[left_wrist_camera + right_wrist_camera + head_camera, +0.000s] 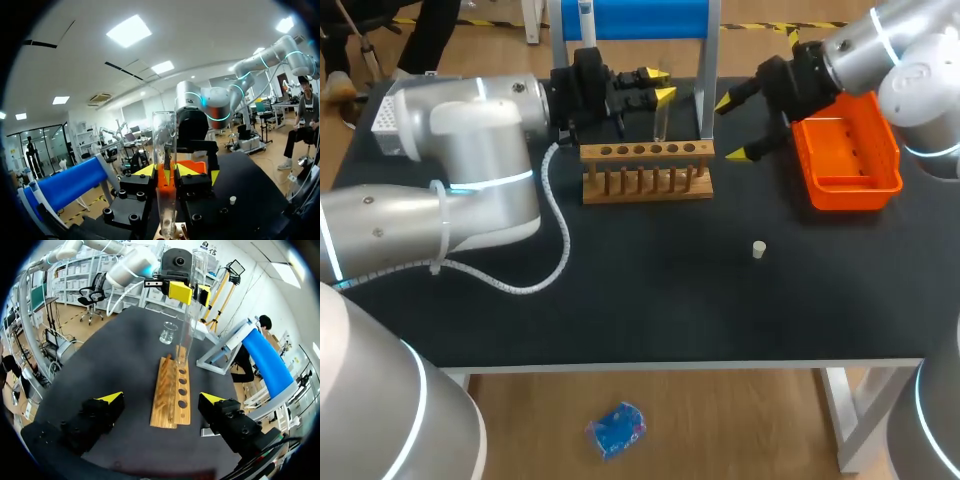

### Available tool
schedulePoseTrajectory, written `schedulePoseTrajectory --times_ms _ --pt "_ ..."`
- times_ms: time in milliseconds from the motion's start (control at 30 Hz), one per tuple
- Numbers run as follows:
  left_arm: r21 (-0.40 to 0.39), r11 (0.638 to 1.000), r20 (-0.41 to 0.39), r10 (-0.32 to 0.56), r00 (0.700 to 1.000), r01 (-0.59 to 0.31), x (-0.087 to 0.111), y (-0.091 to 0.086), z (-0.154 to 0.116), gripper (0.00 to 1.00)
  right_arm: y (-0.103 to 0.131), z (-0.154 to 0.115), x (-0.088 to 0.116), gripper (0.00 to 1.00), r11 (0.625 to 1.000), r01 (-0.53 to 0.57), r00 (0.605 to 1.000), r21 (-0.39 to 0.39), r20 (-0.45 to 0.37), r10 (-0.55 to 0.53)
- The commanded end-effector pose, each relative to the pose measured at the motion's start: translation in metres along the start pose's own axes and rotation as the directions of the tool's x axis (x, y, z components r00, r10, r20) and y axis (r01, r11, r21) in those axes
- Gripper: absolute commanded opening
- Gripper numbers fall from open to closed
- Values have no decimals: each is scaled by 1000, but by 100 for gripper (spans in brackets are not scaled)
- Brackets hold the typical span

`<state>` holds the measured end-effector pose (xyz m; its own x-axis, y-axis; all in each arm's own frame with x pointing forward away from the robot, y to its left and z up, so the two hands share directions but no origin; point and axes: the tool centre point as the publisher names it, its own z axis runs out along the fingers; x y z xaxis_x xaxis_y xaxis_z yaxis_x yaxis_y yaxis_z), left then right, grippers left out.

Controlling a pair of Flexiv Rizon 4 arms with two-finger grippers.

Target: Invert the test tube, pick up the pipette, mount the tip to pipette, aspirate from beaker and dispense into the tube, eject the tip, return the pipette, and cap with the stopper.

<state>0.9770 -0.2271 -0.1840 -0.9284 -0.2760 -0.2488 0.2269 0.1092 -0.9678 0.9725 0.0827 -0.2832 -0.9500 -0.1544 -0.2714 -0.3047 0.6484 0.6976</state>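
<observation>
Black and matte, the surface (650, 300) carries a wooden rack (647, 152) near its middle, and everything else is placed from that rack. The left gripper (660, 85) hangs just above the rack's right half. Its fingers (144, 171) are closed from two sides on a clear test tube (164, 145), pinching it partway up its length. The tube stands upright with its upper end rising past the yellow tips. Its lower end comes down to the rack's top near the right-hand holes, and I cannot tell whether it sits inside a hole or only touches the wood. The left arm stretches away from the rack to the left, with a white coiled cable looping on the surface beside it. The right gripper (732, 130) is just off the rack's right end and faces along the row of holes. Its fingers (111, 398) are spread wide and hold nothing. An orange bin (845, 150) lies further right of the rack, past that gripper and partly under the right arm. A small white stopper (758, 249) stands alone in front of the rack, toward its right end and well apart from it. A clear beaker (168, 332) sits beyond the rack's left end. Behind the rack stands a white frame with a blue roll (630, 18).
</observation>
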Motion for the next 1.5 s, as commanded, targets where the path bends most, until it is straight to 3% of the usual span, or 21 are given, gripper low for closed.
schedulePoseTrajectory --times_ms 33,600,1000,1400,1500 --pt "-5 1000 -12 -3 1000 3 -6 9 2 0 -12 9 -11 100 1000 -18 1000 -4 -15 18" --pt "-30 998 -28 -53 998 52 -15 36 10 0 -20 16 -12 100 997 -71 997 -25 -8 71" --pt "-37 998 -31 -61 998 60 -19 42 9 0 -27 27 -18 100 990 -116 990 -77 -84 109" --pt "-43 997 -31 -71 997 70 -22 47 10 0 -32 40 -29 100 988 -126 988 -92 -97 117" --pt "-44 997 -33 -72 997 70 -23 48 11 0 -32 40 -31 100 988 -122 991 -90 -64 117"
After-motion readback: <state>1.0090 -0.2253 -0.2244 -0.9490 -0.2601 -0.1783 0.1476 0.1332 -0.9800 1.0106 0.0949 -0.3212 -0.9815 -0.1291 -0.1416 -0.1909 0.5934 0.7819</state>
